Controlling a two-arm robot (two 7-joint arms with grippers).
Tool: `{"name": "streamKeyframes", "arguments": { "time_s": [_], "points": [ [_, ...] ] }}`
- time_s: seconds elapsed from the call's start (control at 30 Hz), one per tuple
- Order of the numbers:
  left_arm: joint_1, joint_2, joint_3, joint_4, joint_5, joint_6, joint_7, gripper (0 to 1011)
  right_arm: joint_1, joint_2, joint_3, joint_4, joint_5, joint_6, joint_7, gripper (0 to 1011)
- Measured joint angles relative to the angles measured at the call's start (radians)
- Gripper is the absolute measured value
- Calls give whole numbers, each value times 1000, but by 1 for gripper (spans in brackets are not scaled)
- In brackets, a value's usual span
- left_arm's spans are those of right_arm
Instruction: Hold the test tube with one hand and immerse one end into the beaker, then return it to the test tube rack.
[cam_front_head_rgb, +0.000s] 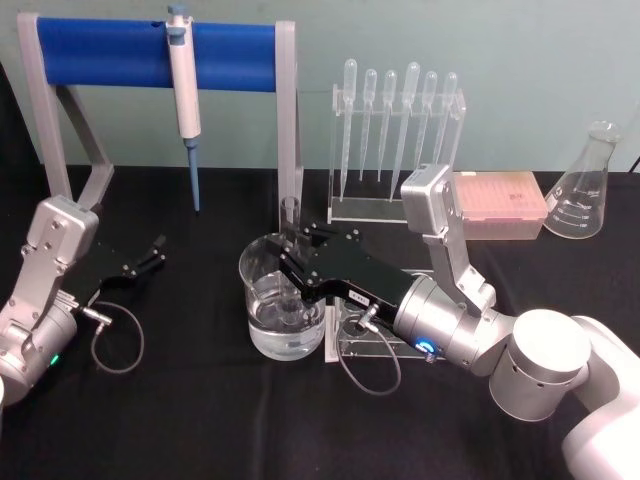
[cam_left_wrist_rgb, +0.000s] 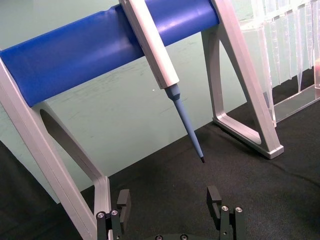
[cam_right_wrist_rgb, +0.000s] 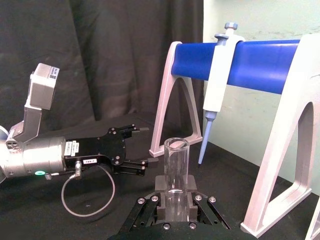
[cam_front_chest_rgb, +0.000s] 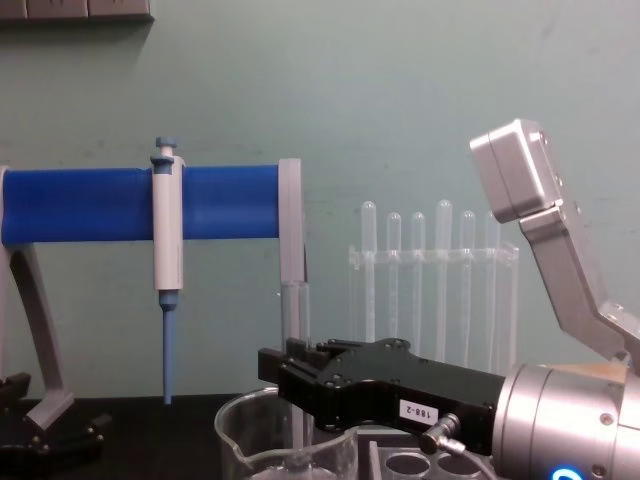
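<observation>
The test tube (cam_front_head_rgb: 291, 232) stood upright over the beaker (cam_front_head_rgb: 283, 300), its lower end inside the glass wall and, as far as we could judge, dipped in the water. We saw the right gripper (cam_front_head_rgb: 293, 270) clenched on the tube; in the right wrist view its fingers (cam_right_wrist_rgb: 161, 196) pressed both sides of the tube (cam_right_wrist_rgb: 176, 175). From the chest view the tube (cam_front_chest_rgb: 297, 330) rose just behind the black jaws of the right gripper (cam_front_chest_rgb: 290, 375), above the beaker (cam_front_chest_rgb: 285, 445). We judged the immersion step to be in hand. The next move called for a straight vertical lift clear of the rim before carrying the tube back to the grey rack (cam_front_head_rgb: 385, 340) just beside the beaker. The left gripper (cam_front_head_rgb: 152, 252) rested well apart on the black table (cam_front_head_rgb: 200, 420), its jaws spread and empty, below the micropipette (cam_front_head_rgb: 185, 100).
</observation>
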Motion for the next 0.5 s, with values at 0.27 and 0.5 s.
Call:
{"name": "streamKeyframes", "arguments": {
  "time_s": [0.27, 0.5],
  "points": [
    [0, 0, 0, 0, 0, 0, 0, 1000, 0, 0, 0, 0, 0, 0, 0, 224],
    [0, 0, 0, 0, 0, 0, 0, 1000, 0, 1, 0, -8, -2, 4, 0, 224]
  ]
}}
